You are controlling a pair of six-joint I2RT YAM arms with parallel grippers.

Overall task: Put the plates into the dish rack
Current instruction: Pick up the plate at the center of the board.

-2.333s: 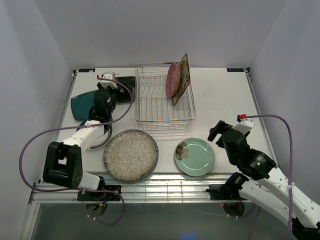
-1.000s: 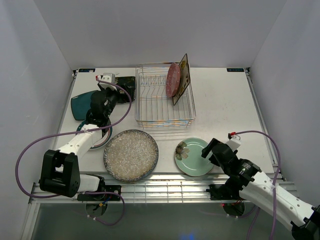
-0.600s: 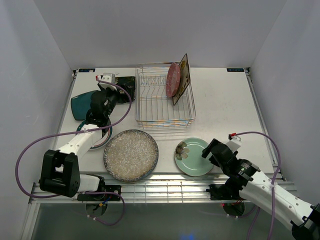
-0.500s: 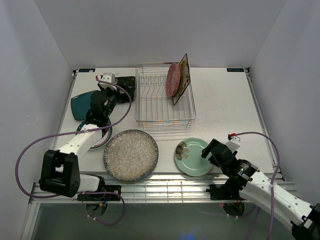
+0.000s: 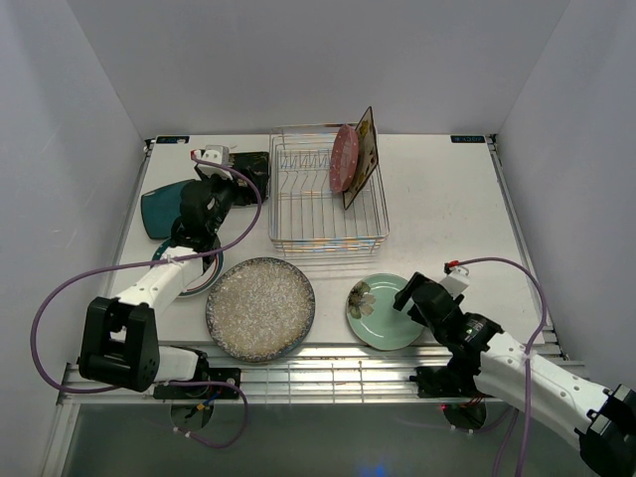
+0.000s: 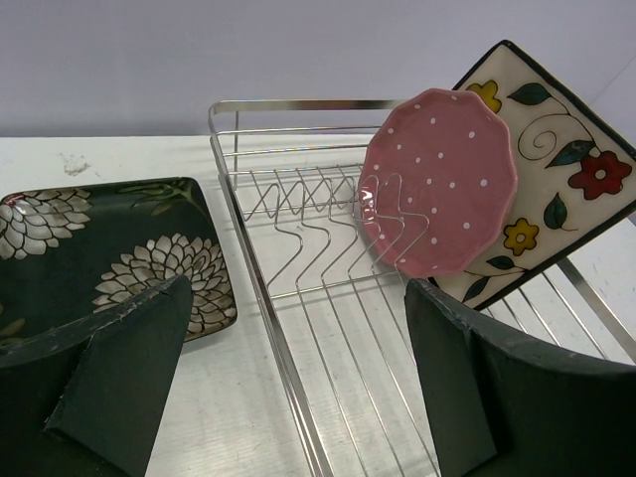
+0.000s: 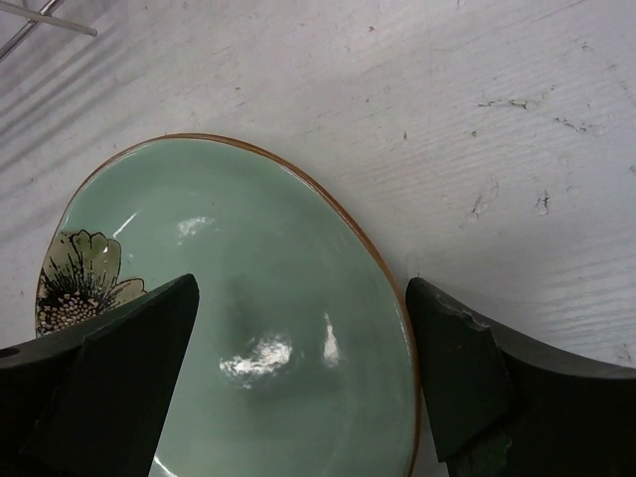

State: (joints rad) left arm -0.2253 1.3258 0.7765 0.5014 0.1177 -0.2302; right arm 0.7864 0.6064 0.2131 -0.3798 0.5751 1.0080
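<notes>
The silver dish rack (image 5: 328,241) stands at the back middle. The pink dotted plate (image 5: 344,159) and the cream floral square plate (image 5: 364,149) stand upright at its right end. The mint green floral plate (image 5: 378,316) lies flat at the front. My right gripper (image 5: 410,298) is open and low over the plate's right rim. In the right wrist view the gripper (image 7: 298,383) straddles the plate's right rim. My left gripper (image 5: 217,197) is open and empty left of the rack. It faces the rack (image 6: 288,378) and the pink plate (image 6: 442,184).
The large grey speckled plate (image 5: 260,307) lies front left. The teal plate (image 5: 159,207) and the black floral square plate (image 5: 253,164) lie back left. A white teal-rimmed plate (image 5: 199,278) lies partly under my left arm. Enclosure walls stand on three sides.
My right arm has come down and to the left, from right of the mint green plate to over its right rim. My left gripper shifted slightly away from the rack early on, then held still.
</notes>
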